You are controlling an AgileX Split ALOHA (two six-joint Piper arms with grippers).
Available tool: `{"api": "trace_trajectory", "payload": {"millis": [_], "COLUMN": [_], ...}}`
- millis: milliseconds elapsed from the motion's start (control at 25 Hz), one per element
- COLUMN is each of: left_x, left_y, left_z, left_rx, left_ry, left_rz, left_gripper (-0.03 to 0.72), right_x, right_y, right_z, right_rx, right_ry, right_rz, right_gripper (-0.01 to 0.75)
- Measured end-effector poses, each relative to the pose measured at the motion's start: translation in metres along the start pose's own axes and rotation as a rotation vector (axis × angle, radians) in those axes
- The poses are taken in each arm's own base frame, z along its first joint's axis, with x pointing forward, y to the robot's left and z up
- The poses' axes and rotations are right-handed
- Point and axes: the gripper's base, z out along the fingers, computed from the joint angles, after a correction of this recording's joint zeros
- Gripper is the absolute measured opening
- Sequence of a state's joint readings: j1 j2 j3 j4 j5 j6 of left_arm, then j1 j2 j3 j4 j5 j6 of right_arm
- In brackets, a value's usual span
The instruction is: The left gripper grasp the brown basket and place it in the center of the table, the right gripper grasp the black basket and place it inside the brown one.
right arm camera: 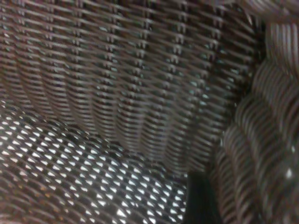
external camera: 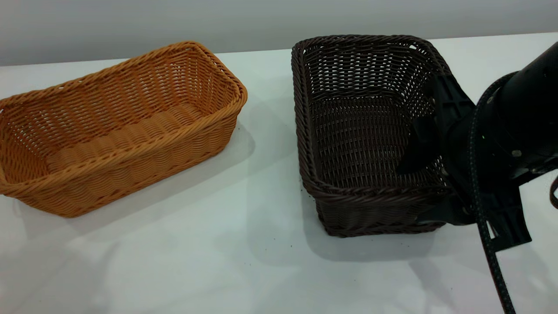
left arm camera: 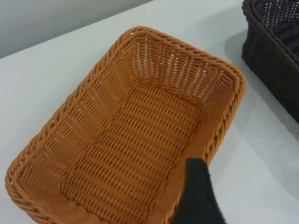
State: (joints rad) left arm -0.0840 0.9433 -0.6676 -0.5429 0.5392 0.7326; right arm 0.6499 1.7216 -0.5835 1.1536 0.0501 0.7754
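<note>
The brown basket (external camera: 117, 126) sits on the white worktop (external camera: 244, 257), well apart from the black basket (external camera: 366, 135), with bare worktop between the two. Both baskets stand upright on their bases, open side up, and neither holds anything.

The right claw (external camera: 429, 174) is at the black basket's front wall, near its right corner. One finger (external camera: 418, 144) reaches down inside the black basket, against the inner face of that wall, while the other lies outside it near the basket's base, so the wall and braided rim stand between the two. The claw is still partly open and closing on this wall. In the right wrist view the dark weave of the black basket (right arm camera: 140, 93) fills the frame, with a black fingertip (right arm camera: 201, 200) against it.

In the left wrist view, a black finger (left arm camera: 198, 193) of the left claw hangs over the brown basket (left arm camera: 135, 135), just inside its long rim nearest the black basket (left arm camera: 275, 51). Only this one finger shows, so I cannot tell whether the left claw is apart or together.
</note>
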Motion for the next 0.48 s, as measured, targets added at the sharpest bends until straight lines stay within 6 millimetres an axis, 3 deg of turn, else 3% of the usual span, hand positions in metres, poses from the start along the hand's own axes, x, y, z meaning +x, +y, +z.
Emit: {"api": "trace_trajectory", "payload": {"millis": [480], "left_x": [0.002], "left_y": [-0.001], "left_z": [0.000], "left_rx": [0.014], "left_ry": [0.016], "left_rz": [0.001], "left_gripper": [0.456], "right_x": [0.006], "right_y": [0.017], "right_z": [0.025], "right_rx": [0.018], "right_ry": [0.006], "right_rz": [-0.003], "right_gripper": [0.440]}}
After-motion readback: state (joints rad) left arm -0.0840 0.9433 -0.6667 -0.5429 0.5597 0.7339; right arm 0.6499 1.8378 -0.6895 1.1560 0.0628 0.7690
